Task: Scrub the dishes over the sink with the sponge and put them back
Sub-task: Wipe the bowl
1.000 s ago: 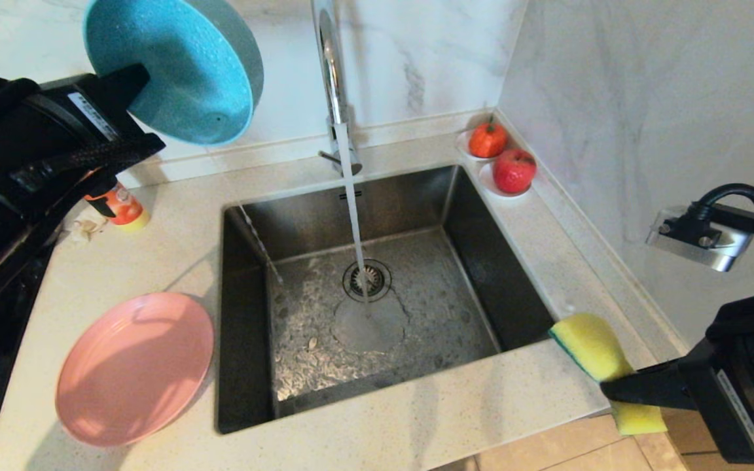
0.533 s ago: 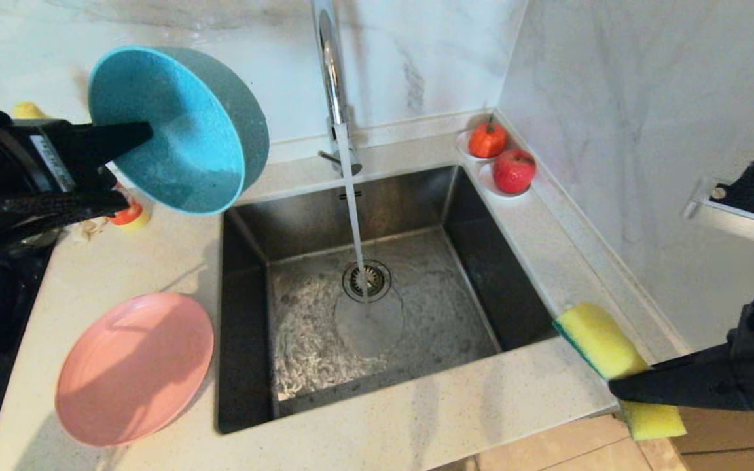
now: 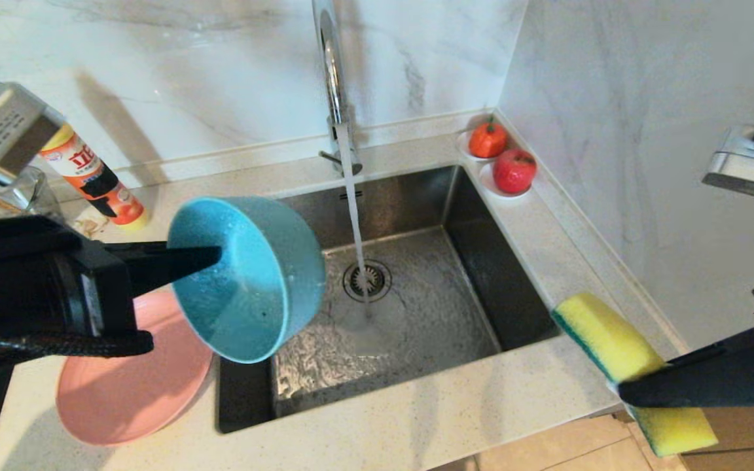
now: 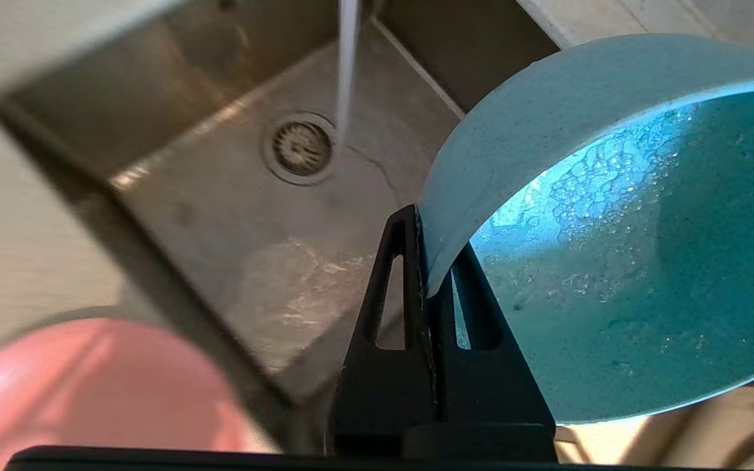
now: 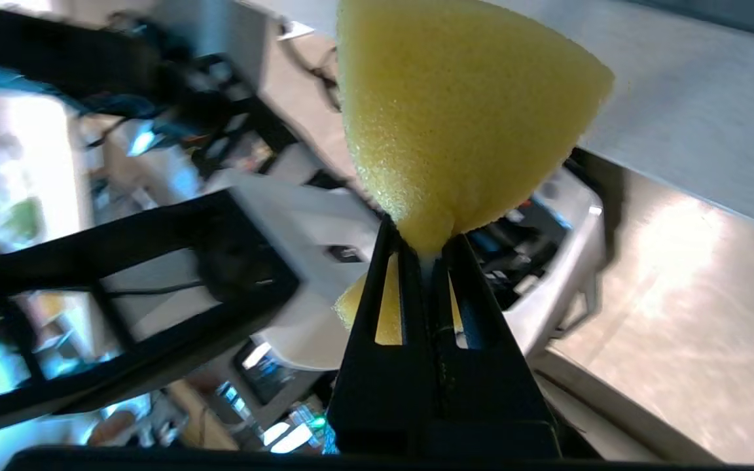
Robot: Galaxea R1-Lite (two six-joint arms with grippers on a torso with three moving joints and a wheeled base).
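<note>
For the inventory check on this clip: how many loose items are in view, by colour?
Teal: 1, bowl
Pink: 1, plate
Yellow: 1, sponge
Red/orange: 2, fruits
Orange-labelled: 1, bottle
Total: 6, plus the small white dishes under the fruits and other items by the bottle

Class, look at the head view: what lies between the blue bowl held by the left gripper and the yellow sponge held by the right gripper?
In the head view, the sink and its running water stream lie between bowl and sponge.

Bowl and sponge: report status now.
Left gripper shut on bowl rim, over sink left edge. Right gripper shut on sponge, off sink's right corner. Tap running between.
</note>
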